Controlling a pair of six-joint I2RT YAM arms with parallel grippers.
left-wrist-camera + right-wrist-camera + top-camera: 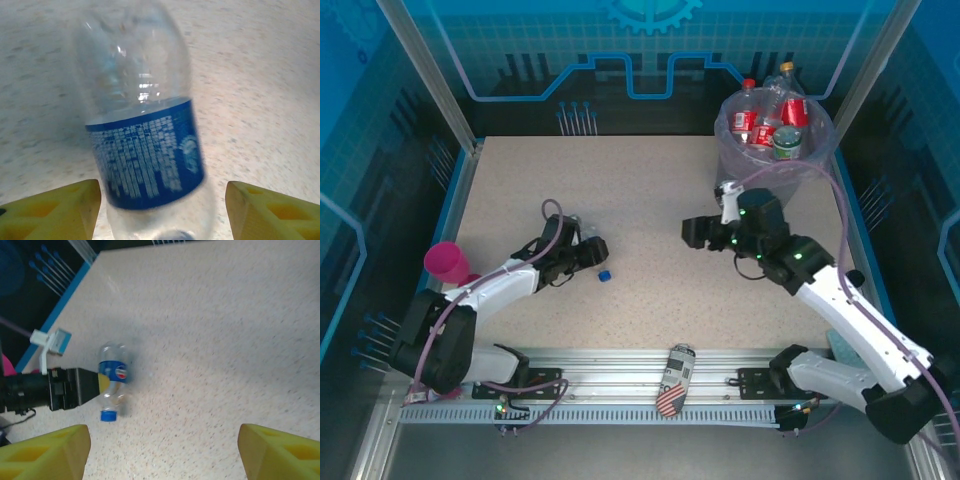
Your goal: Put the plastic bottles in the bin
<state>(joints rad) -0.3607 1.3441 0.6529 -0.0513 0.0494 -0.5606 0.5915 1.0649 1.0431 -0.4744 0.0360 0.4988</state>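
Straddling a blue-labelled bottle point(147, 150) well left of the bin point(770, 172), the left gripper point(162, 187) stands unclamped; the right gripper point(164, 429) gapes empty.

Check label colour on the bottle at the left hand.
Blue label with white print; the left wrist view shows it best.

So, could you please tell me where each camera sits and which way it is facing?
Top external: above and behind the bases, looking down on the table and bin; the left arm and right arm show.
Left wrist: on the left arm, looking along its yellow fingers at a blue-labelled bottle.
Right wrist: on the right arm, looking leftward across the table past its fingers.
Shared: both wrist views show that bottle.
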